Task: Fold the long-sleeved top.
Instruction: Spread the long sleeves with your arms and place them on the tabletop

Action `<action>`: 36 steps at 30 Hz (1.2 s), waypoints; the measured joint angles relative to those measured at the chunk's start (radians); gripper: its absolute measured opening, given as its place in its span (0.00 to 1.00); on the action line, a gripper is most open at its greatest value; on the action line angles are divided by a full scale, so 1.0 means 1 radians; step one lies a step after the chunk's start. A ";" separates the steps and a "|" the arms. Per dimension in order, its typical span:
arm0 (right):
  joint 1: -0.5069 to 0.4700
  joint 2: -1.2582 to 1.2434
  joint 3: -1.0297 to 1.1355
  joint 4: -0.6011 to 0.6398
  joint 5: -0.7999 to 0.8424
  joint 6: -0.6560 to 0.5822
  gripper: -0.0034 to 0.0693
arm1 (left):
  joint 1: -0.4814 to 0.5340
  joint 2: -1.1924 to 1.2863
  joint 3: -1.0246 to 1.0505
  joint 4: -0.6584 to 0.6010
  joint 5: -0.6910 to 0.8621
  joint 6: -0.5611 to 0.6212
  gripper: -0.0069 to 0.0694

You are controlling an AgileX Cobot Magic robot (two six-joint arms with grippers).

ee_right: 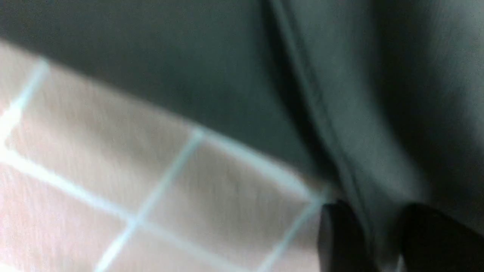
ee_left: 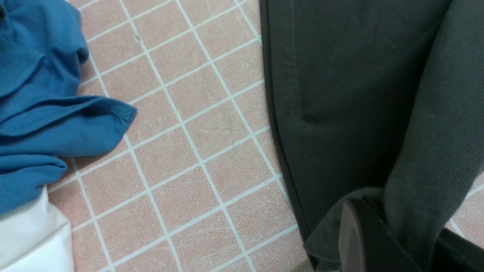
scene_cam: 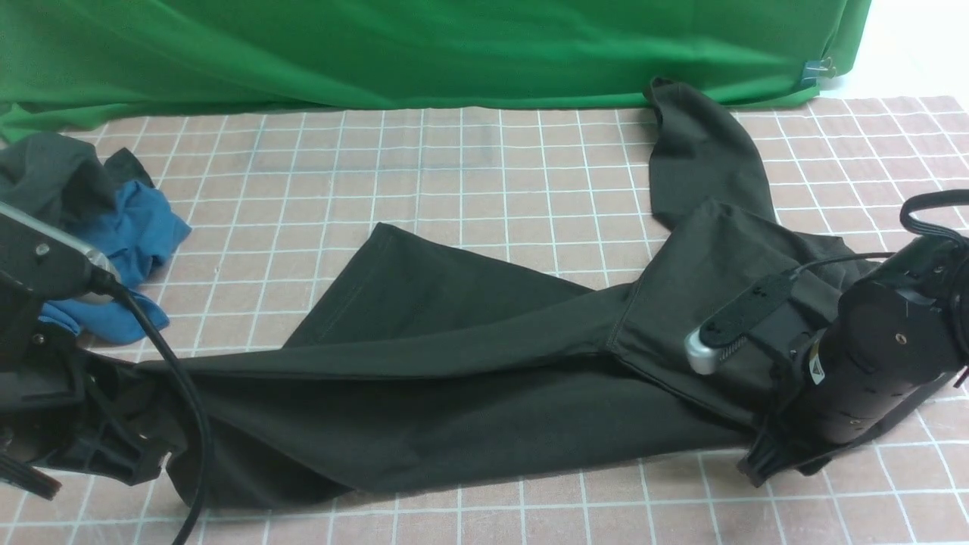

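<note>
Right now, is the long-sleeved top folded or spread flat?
Partly folded: the long-sleeved top is doubled over into a long band across the checked mat, one hem corner flaring out, one sleeve trailing toward the green backdrop.

green backdrop cloth (scene_cam: 378,53), clip (scene_cam: 814,72) at its right corner | pink grid mat (scene_cam: 454,174) | far left: crumpled blue garment (scene_cam: 140,235) touching dark grey garment (scene_cam: 53,174) | white material (ee_left: 30,234) beside blue garment
</note>
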 joint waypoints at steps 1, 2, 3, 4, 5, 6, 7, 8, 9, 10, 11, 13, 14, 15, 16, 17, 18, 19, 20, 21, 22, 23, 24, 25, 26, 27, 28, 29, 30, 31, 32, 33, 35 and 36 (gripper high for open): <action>0.000 0.000 -0.009 0.000 0.029 0.000 0.35 | 0.000 0.000 0.000 0.000 0.000 0.000 0.12; 0.000 0.000 -0.017 0.000 0.047 -0.003 0.33 | 0.000 0.000 0.000 0.000 0.000 0.000 0.12; 0.000 0.000 -0.023 0.000 0.063 -0.008 0.31 | 0.000 0.000 0.000 0.000 0.000 0.000 0.12; 0.000 0.000 -0.026 0.000 0.067 -0.012 0.30 | 0.000 0.000 0.000 0.000 0.000 0.000 0.12; 0.000 0.000 -0.027 0.000 0.065 -0.016 0.28 | 0.000 0.000 0.000 0.000 0.000 0.000 0.12; 0.000 0.000 -0.027 0.000 0.060 -0.018 0.27 | 0.000 0.000 0.000 0.000 0.000 0.000 0.12; 0.000 0.000 -0.027 -0.001 0.053 -0.021 0.25 | 0.000 0.000 0.000 0.000 0.000 0.000 0.12; -0.001 0.000 -0.027 -0.001 0.043 -0.021 0.23 | 0.000 0.000 0.000 0.000 0.000 0.000 0.12; -0.001 0.000 -0.027 -0.001 0.035 -0.021 0.22 | 0.000 0.000 0.000 0.000 0.001 0.000 0.12; -0.001 0.000 -0.027 -0.002 0.028 -0.022 0.20 | 0.000 0.000 0.000 0.000 0.002 0.000 0.12; -0.001 0.000 -0.027 -0.002 0.026 -0.022 0.19 | 0.000 0.000 0.000 0.000 0.002 0.000 0.12; -0.001 0.000 -0.027 -0.003 0.028 -0.022 0.14 | 0.000 0.000 0.000 -0.001 0.003 0.000 0.12; -0.001 0.000 -0.027 -0.004 0.037 -0.023 0.12 | 0.000 0.000 0.000 -0.001 0.004 0.000 0.12; -0.001 -0.005 -0.028 -0.004 0.051 -0.023 0.12 | 0.000 0.000 0.000 -0.001 0.005 0.000 0.12; -0.001 -0.007 -0.028 -0.004 0.059 -0.023 0.12 | 0.000 0.000 0.000 -0.001 0.006 0.000 0.12; -0.001 -0.020 -0.028 -0.004 0.076 -0.019 0.12 | 0.000 0.000 0.000 -0.001 0.007 0.000 0.12; 0.005 -0.064 -0.028 -0.004 0.128 -0.009 0.12 | 0.000 0.000 0.000 0.002 0.007 0.000 0.12; 0.011 -0.102 -0.028 -0.004 0.165 0.005 0.12 | 0.000 0.000 0.000 0.007 0.007 0.000 0.12; 0.022 -0.139 -0.029 -0.002 0.205 0.015 0.12 | 0.000 0.000 0.000 0.010 0.007 0.000 0.12; 0.035 -0.191 -0.029 0.010 0.238 0.025 0.12 | 0.000 0.000 0.000 0.013 0.007 0.000 0.12; 0.059 -0.248 -0.031 0.029 0.289 0.039 0.12 | 0.000 0.000 0.000 0.015 0.007 0.000 0.12; 0.072 -0.294 -0.032 0.048 0.314 0.047 0.12 | 0.000 0.000 0.000 0.017 0.007 0.000 0.12; 0.098 -0.351 -0.033 0.076 0.353 0.062 0.12 | 0.000 0.000 0.000 0.019 0.004 0.000 0.12; 0.127 -0.394 -0.033 0.098 0.394 0.078 0.12 | 0.000 0.000 0.000 0.020 0.002 0.000 0.12; 0.172 -0.463 -0.033 0.128 0.441 0.113 0.12 | 0.000 0.000 0.000 0.022 -0.002 0.000 0.12; 0.192 -0.497 -0.033 0.144 0.457 0.133 0.12 | 0.000 0.000 0.000 0.025 -0.006 0.000 0.12; 0.219 -0.522 -0.033 0.160 0.469 0.146 0.12 | 0.000 0.000 0.000 0.026 -0.007 0.000 0.12; 0.261 -0.567 -0.033 0.178 0.482 0.169 0.12 | 0.000 0.000 0.000 0.026 -0.012 0.000 0.12; 0.268 -0.581 -0.033 0.194 0.483 0.173 0.12 | 0.000 0.000 0.000 0.026 -0.012 0.000 0.12; 0.332 -0.629 -0.033 0.249 0.490 0.188 0.12 | 0.000 0.000 0.000 0.027 -0.016 0.000 0.12; 0.360 -0.648 -0.032 0.286 0.492 0.192 0.12 | 0.000 0.000 0.000 0.027 -0.017 0.000 0.12; 0.387 -0.664 -0.029 0.307 0.492 0.194 0.12 | 0.000 0.000 0.000 0.028 -0.019 0.000 0.12; 0.454 -0.690 -0.024 0.341 0.501 0.209 0.12 | 0.000 0.000 0.000 0.029 -0.024 0.000 0.12; 0.466 -0.692 -0.023 0.333 0.502 0.219 0.12 | 0.000 0.000 0.000 0.029 -0.024 0.000 0.12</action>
